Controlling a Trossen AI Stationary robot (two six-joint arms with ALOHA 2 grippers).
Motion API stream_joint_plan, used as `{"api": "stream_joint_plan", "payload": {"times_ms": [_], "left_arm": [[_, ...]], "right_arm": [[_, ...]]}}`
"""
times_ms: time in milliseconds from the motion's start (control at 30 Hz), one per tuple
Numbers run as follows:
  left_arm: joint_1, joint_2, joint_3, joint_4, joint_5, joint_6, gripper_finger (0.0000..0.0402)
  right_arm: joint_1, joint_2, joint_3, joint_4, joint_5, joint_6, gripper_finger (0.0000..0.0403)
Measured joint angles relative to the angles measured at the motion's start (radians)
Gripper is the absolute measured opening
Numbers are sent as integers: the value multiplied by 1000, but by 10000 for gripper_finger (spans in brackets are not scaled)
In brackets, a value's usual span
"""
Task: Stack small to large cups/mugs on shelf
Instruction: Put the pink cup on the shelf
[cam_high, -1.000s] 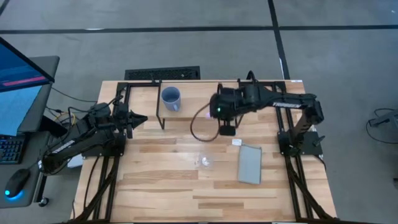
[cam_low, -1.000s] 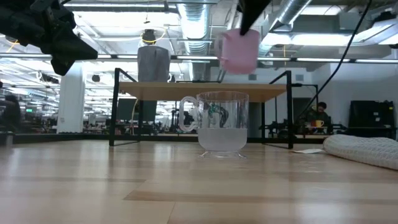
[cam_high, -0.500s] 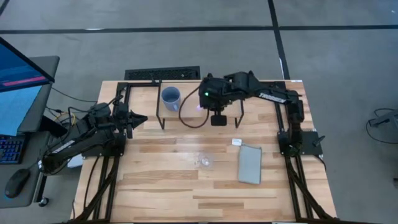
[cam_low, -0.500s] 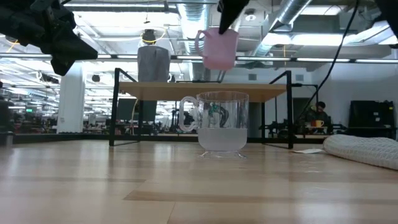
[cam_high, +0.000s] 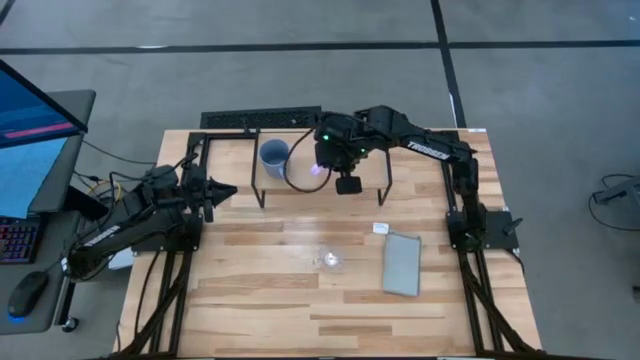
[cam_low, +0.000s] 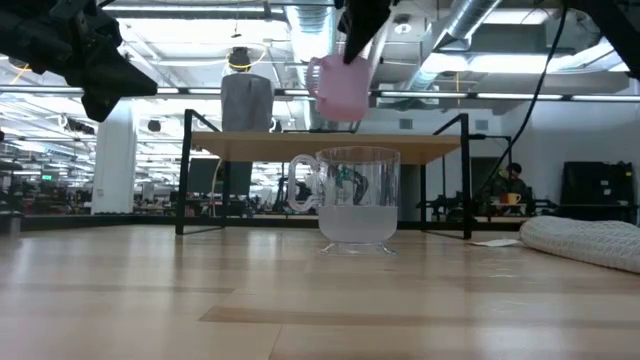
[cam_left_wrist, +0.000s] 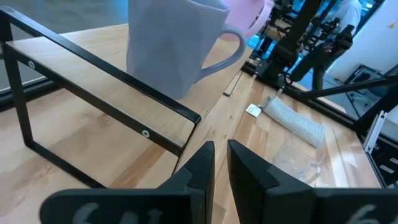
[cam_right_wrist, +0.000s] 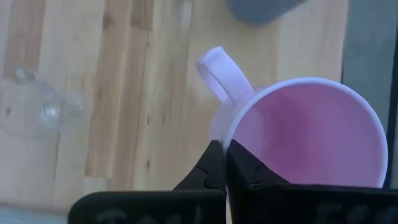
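The pink-lilac mug (cam_low: 343, 85) hangs in my shut right gripper (cam_right_wrist: 225, 155) above the shelf (cam_low: 420, 148), right of the blue-grey mug (cam_low: 247, 103), which stands upright on the shelf board. From above, the pink mug (cam_high: 318, 172) is mostly hidden under the right wrist, next to the blue-grey mug (cam_high: 274, 156). The clear glass cup (cam_low: 355, 198) stands on the table in front of the shelf. My left gripper (cam_high: 225, 190) waits, shut and empty, at the shelf's left end. My right gripper pinches the pink mug's rim (cam_right_wrist: 231, 142) close to the handle (cam_right_wrist: 222, 76), one finger inside the mug and one outside. The fingers come from above, pointing down. The mug hangs below them, lifted clear of the shelf and slightly tilted, mouth up.
A flat grey pad (cam_high: 402, 263) and a small white tag (cam_high: 380, 228) lie on the table's right half. The shelf's black legs (cam_high: 257, 180) stand left and right of the mugs. The glass cup (cam_high: 330, 260) stands mid-table.
My right gripper has carried the pink mug toward the table's left and far edges, over the shelf and closer to the blue-grey mug. The mug has turned and tipped a little and stays clear of the shelf.
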Motion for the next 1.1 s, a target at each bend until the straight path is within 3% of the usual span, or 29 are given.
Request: {"api": "stream_joint_plan", "payload": {"times_ms": [1100], "left_arm": [[0, 0, 0, 1, 17, 1, 33]], "right_arm": [[-45, 57, 4, 70, -96, 10, 8]]}}
